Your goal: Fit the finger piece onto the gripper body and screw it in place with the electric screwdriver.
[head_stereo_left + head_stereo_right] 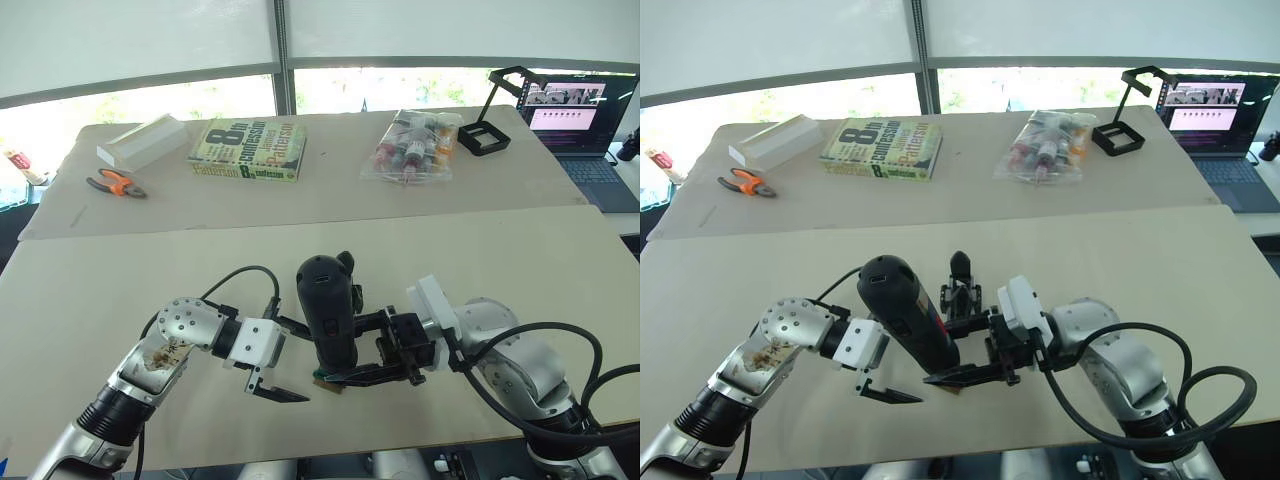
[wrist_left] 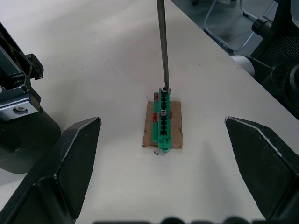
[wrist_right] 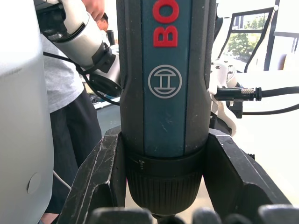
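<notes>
The electric screwdriver [image 1: 328,310] stands nearly upright at the table's near middle, and my right gripper [image 1: 340,352] is shut on its barrel [image 3: 166,93]. Its thin bit [image 2: 161,42] comes down onto a small green-and-brown block [image 2: 162,122] lying on the table. My left gripper [image 1: 292,360] is open, with its fingers [image 2: 70,154] spread wide on either side of that block and touching nothing. The gripper body [image 1: 960,285], black with one pointed finger sticking up, sits just behind the screwdriver. The finger piece is that pointed finger.
Along the far table lie orange pliers [image 1: 118,183], a white box [image 1: 142,142], a book [image 1: 248,150], a bag of small bottles [image 1: 412,145] and a black stand [image 1: 485,130]. A laptop [image 1: 580,120] sits at the far right. A person [image 3: 70,98] stands nearby.
</notes>
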